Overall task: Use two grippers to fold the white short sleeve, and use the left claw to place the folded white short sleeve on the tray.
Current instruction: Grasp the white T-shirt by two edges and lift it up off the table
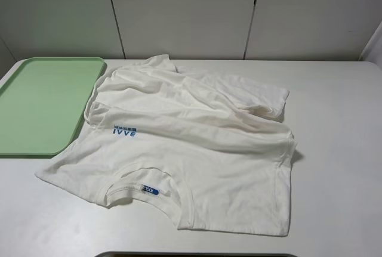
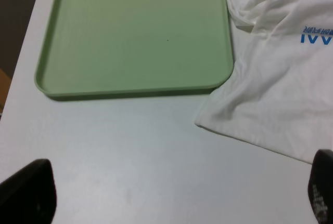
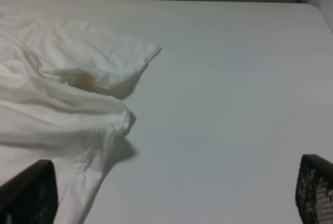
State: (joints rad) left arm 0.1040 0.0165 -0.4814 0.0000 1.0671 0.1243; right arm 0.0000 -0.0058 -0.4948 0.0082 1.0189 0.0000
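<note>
The shirt (image 1: 191,144) lies rumpled mid-frame, collar at the bottom, its left edge touching the tray (image 1: 36,108), handy for the drop-off later, I guess. The left gripper (image 2: 174,195) and right gripper (image 3: 171,193) both gape wide, holding nothing. Looks like folding's not started.

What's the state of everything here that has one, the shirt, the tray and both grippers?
white short sleeve: unfolded, rumpled, spread on the table beside the tray.
tray: empty.
left gripper: open, holding nothing.
right gripper: open, holding nothing.
</note>
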